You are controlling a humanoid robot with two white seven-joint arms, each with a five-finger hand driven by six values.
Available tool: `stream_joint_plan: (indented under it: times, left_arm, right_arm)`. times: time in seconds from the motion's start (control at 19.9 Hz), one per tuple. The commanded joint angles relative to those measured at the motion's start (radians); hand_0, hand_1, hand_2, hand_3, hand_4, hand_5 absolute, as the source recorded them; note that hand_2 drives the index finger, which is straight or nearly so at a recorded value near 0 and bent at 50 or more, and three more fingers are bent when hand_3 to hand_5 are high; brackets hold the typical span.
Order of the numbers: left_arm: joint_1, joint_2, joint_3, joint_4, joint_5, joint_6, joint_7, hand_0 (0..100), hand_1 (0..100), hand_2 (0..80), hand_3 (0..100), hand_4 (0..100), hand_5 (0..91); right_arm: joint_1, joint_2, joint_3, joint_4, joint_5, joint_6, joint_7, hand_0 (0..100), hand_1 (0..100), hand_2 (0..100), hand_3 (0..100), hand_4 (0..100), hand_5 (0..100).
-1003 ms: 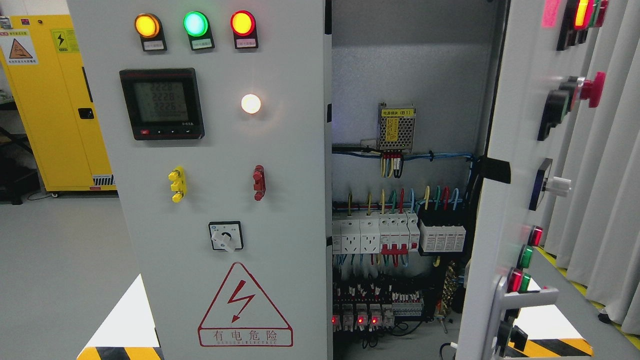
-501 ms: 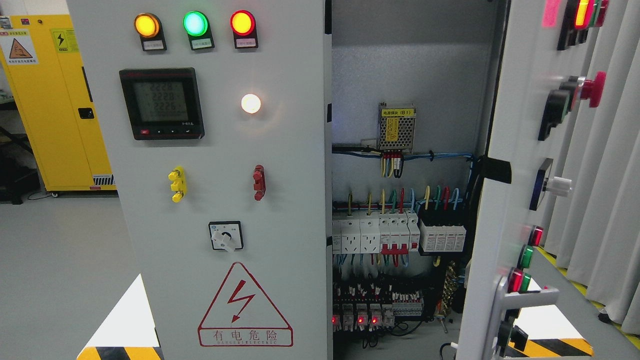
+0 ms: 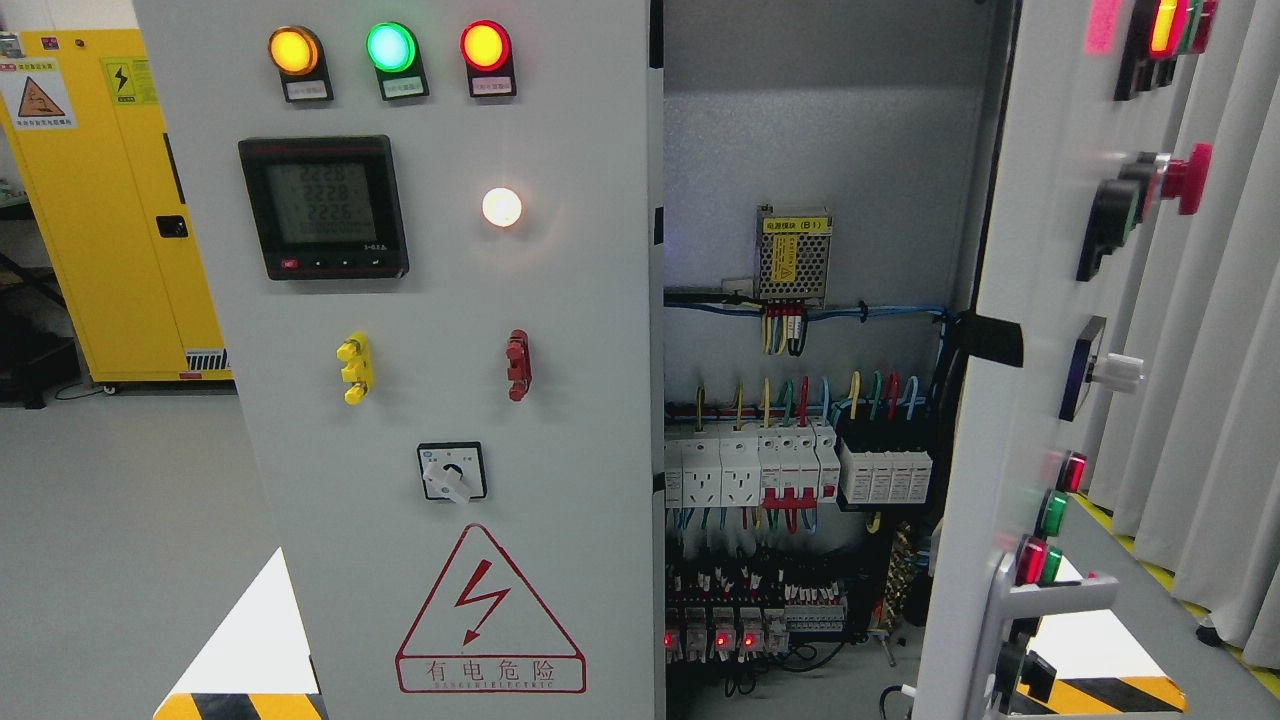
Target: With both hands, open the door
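Observation:
A grey electrical cabinet fills the head view. Its left door (image 3: 560,420) stands shut, carrying four lit lamps, a digital meter (image 3: 324,207), a rotary switch (image 3: 451,472) and a red shock-warning triangle. The right door (image 3: 1010,400) is swung wide open toward me, seen edge-on, with its silver handle (image 3: 1040,600) near the bottom and buttons on its face. Between the doors the interior shows a power supply (image 3: 793,254), rows of breakers (image 3: 760,470) and coloured wiring. Neither of my hands nor any arm appears in the picture.
A yellow safety cabinet (image 3: 110,200) stands at the back left on the grey floor. Grey curtains (image 3: 1220,400) hang at the right, close behind the open door. Black-and-yellow hazard striping marks the floor at the lower left and lower right.

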Motion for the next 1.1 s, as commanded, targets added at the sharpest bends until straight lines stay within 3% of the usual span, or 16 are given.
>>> stream_joint_plan:
  times: [0.0, 0.2, 0.5, 0.75, 1.05]
  left_arm:
    - [-0.203, 0.11, -0.126, -0.161, 0.031, 0.078, 0.004, 4, 12, 16.3, 33, 27, 0.0]
    - [-0.388, 0.104, -0.232, -0.152, 0.041, 0.178, 0.017, 3, 12, 15.9, 33, 27, 0.0]
    - [-0.59, 0.054, -0.378, -0.12, 0.143, 0.255, 0.129, 2, 12, 14.8, 33, 24, 0.0]
    - [-0.719, 0.028, -0.445, -0.086, 0.149, 0.267, 0.139, 1, 12, 14.4, 32, 23, 0.0]
    - [-0.915, -0.067, -0.485, 0.021, 0.15, 0.384, 0.154, 1, 12, 12.9, 32, 22, 0.0]
  right_arm:
    - [0.0, 0.0, 0.0, -0.001, -0.001, 0.0, 0.0, 21, 7, 0, 0, 0, 0]
    - [0.0, 0.0, 0.0, -0.001, 0.001, 0.0, 0.0, 21, 7, 0, 0, 0, 0]
    - [0.0, 0.0, 0.0, -0.001, 0.001, 0.0, 0.0, 21, 7, 0, 0, 0, 0]
    - [0.0, 0.0, 0.0, 0.0, 0.001, 0.0, 0.0, 21, 7, 0, 0, 0, 0]
    - [0.0, 0.0, 0.0, 0.0, -0.001, 0.0, 0.0, 21, 7, 0, 0, 0, 0]
